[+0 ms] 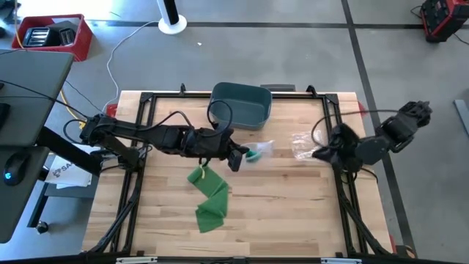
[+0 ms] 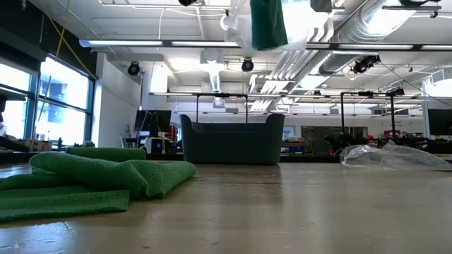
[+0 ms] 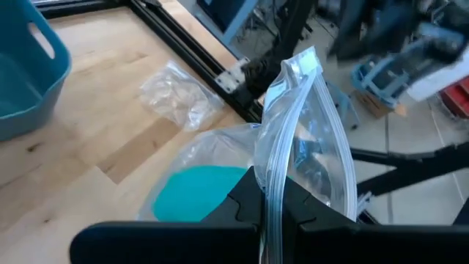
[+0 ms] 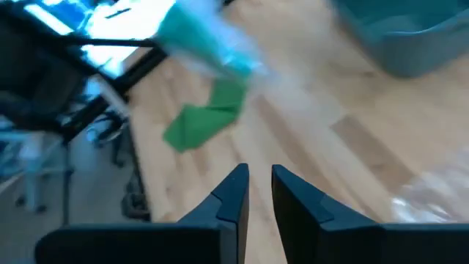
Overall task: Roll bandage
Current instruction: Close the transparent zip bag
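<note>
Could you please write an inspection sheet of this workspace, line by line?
Surface: wooden table, bare wood over most of it.
Job's things: green bandage lying loose and folded on the table; clear plastic bag with a green roll inside, lifted off the table.
Clutter: empty crumpled plastic bag; dark bin at the far edge.
Grippers: left gripper shut on the clear plastic bag's edge; right gripper slightly open, empty, above the table's right side.
Cables: black cable looping over the left arm.
Surroundings: red crate on the floor; no person seen.
</note>
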`<action>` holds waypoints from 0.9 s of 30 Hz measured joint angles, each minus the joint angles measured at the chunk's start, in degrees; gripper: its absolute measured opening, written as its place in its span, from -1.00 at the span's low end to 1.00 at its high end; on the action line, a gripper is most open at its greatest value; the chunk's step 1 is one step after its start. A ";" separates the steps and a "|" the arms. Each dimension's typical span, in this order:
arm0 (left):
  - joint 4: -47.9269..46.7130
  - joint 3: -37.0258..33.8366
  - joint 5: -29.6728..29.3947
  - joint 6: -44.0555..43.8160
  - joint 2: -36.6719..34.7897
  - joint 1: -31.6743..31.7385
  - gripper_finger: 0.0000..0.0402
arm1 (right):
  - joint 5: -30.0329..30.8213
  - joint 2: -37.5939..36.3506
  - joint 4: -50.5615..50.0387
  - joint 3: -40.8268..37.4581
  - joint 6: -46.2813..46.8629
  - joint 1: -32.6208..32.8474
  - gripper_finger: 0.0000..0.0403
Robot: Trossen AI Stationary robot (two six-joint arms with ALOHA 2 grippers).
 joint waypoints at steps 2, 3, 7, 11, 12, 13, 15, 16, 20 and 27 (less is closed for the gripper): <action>0.32 0.00 -0.08 0.78 0.00 0.64 -1.00 | -1.54 -1.27 6.21 -4.94 -4.01 -0.02 -0.74; 0.42 0.00 -0.03 1.67 0.00 1.01 -1.00 | -1.83 -1.44 8.68 -7.19 -6.56 -0.02 -0.74; 1.78 0.00 3.83 1.90 -0.03 2.47 -1.00 | 0.23 -0.78 20.43 -13.07 -9.52 -1.44 -0.74; 4.61 0.00 4.81 2.99 -0.13 2.65 -1.00 | -0.73 -0.62 21.56 -11.96 -13.24 -4.82 -0.65; 5.92 -0.02 5.14 2.99 -0.13 2.65 -1.00 | -0.75 -0.71 21.14 -10.83 -13.52 -5.63 -0.61; 7.47 -0.02 5.65 3.12 -0.13 2.63 -1.00 | -0.73 -0.94 21.16 -9.56 -14.69 -6.41 -0.56; 10.06 -0.02 7.17 4.57 -0.16 2.67 -1.00 | -0.61 -1.31 21.38 -7.16 -18.14 -8.03 -0.44; 11.15 -0.02 7.52 5.26 -0.18 2.67 -1.00 | -0.66 -1.32 21.31 -6.15 -19.77 -8.66 -0.37; 14.40 -0.02 8.17 5.31 -0.20 2.37 -1.00 | -3.63 -0.53 23.38 -3.21 -27.67 -11.47 -0.15; 14.87 0.00 10.04 5.95 -0.20 0.89 -1.00 | -9.54 3.14 35.39 -1.34 -42.69 -14.70 -0.10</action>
